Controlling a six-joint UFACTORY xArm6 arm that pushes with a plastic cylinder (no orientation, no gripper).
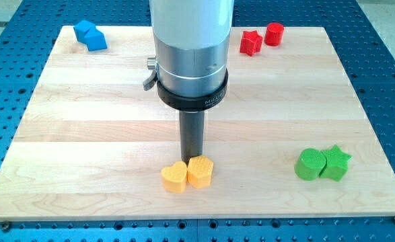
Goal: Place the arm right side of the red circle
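The red circle (274,33) stands at the view's top right of the wooden board (103,114), touching a red star-shaped block (250,42) on its left. My tip (192,158) is at the board's lower middle, just above the yellow hexagon block (200,171) and next to the yellow heart block (174,177). The tip is far below and left of the red circle. The rod hangs from the large grey arm (192,47) in the view's centre.
A green circle (309,165) and a green star (335,163) sit touching at the lower right. Two blue blocks (90,35) sit together at the top left. A blue perforated table (385,74) surrounds the board.
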